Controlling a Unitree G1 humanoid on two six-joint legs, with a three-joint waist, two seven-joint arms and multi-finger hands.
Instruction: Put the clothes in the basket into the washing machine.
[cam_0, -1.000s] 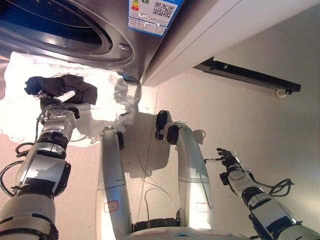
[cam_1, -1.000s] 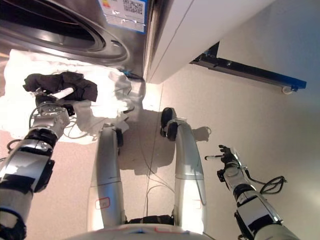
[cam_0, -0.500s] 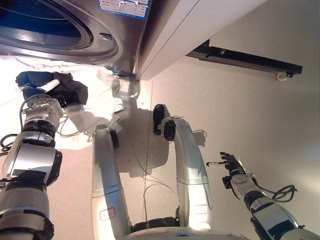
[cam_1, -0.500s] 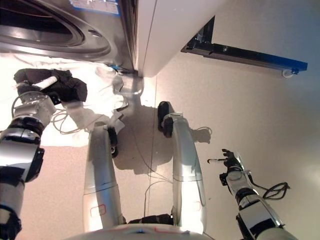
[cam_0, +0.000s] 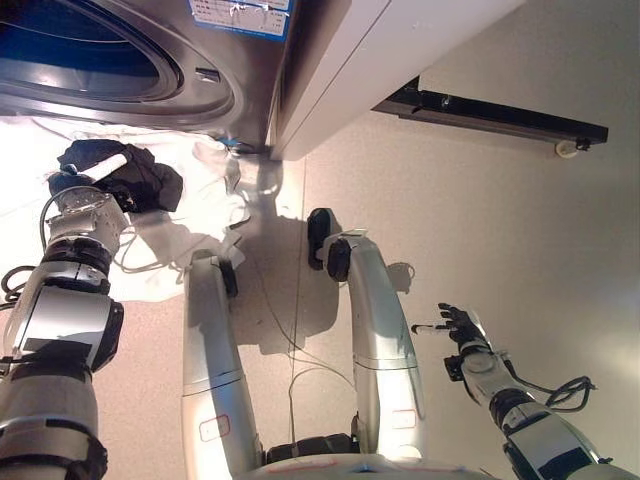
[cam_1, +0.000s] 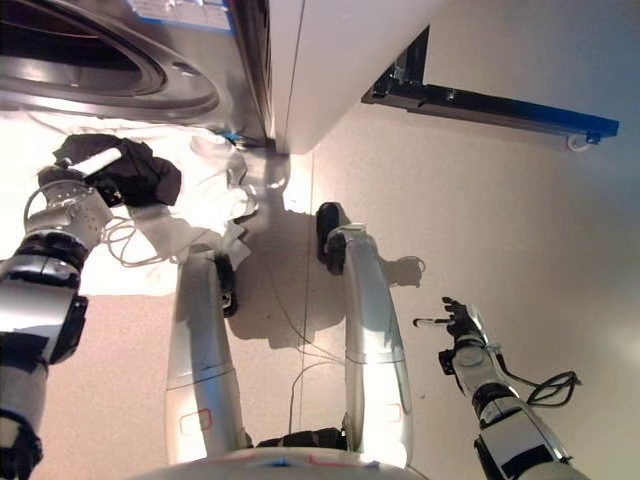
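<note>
Left eye view: one dark garment (cam_0: 140, 178).

a crumpled black cloth garment (cam_0: 130, 175) lies on a heap of plain white fabric (cam_0: 195, 205). the washing machine's front (cam_0: 150, 75) is dark metallic grey, with a blue and white sticker (cam_0: 232, 14). the smooth floor (cam_0: 480, 230) is pale beige. a black rail (cam_0: 490, 115) juts out from beside the white wall panel (cam_0: 400, 40).

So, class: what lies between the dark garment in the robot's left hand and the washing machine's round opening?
Only white cloth and the machine's grey front, seen in both eye views.
</note>
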